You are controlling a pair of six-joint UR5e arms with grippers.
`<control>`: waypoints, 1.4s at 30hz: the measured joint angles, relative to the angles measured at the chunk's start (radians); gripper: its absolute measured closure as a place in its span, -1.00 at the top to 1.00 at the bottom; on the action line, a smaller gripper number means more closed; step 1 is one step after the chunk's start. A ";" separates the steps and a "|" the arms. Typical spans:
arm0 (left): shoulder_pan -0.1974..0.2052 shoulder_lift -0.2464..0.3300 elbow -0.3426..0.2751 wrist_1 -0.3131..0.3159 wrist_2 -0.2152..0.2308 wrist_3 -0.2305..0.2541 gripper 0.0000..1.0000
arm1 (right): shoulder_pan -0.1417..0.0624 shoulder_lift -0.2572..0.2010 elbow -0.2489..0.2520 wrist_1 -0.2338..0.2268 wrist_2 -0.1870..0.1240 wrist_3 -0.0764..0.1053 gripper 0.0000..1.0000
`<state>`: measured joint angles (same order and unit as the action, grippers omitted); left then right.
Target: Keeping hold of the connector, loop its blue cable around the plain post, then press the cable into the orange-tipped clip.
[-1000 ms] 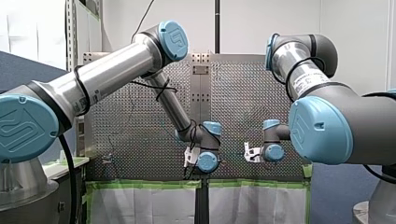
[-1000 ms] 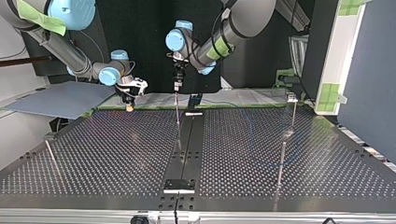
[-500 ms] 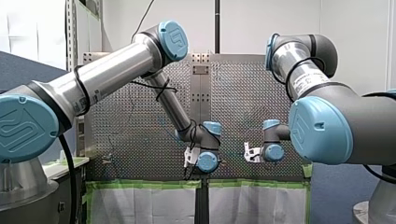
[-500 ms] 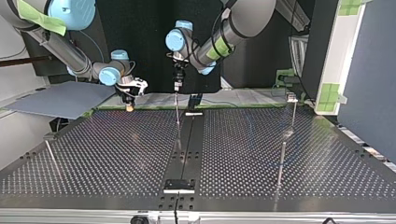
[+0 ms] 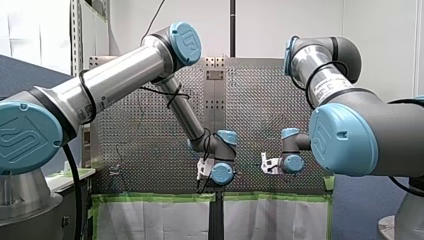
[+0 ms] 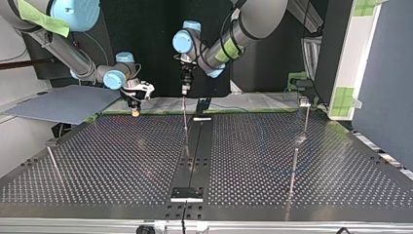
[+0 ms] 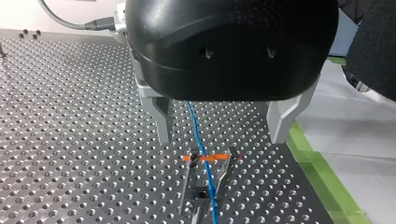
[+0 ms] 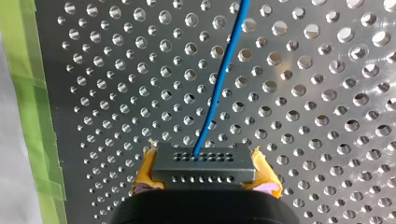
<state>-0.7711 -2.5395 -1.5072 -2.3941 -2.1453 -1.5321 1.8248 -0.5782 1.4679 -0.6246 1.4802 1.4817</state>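
Perforated metal table (image 6: 122, 161), green tape (image 8: 32, 93) along one edge.
Right gripper (image 8: 204, 173): yellow pads (image 8: 145, 175) clamped on a dark connector (image 8: 204, 163), near the taped edge.
Blue cable (image 8: 219, 88): leaves the connector and runs out across the holes.
Left gripper (image 7: 219, 140): black, metal fingers (image 7: 159, 116) spread wide with nothing held; the cable passes between them, clear of both.
Orange-tipped clip (image 7: 189, 177): just ahead of the left gripper, the cable running between its two prongs.
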 joint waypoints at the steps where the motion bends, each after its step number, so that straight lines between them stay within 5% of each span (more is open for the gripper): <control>1: -0.001 0.000 -0.003 0.000 -0.003 0.000 1.00 | 0.000 0.000 0.000 0.000 0.000 0.000 -1.00; 11: -0.019 0.049 -0.087 0.057 -0.012 -0.050 1.00 | 0.000 0.000 0.001 0.001 0.000 0.002 -1.00; 26: -0.028 0.193 -0.232 0.174 -0.094 -0.121 1.00 | 0.002 0.000 0.001 0.003 -0.001 0.006 -1.00; 42: -0.014 0.346 -0.386 0.197 -0.103 -0.187 1.00 | 0.000 0.000 0.000 0.005 -0.001 0.010 -1.00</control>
<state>-0.7849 -2.1931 -1.8927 -2.1974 -2.2480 -1.7192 1.8252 -0.5781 1.4682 -0.6200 1.4789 1.4912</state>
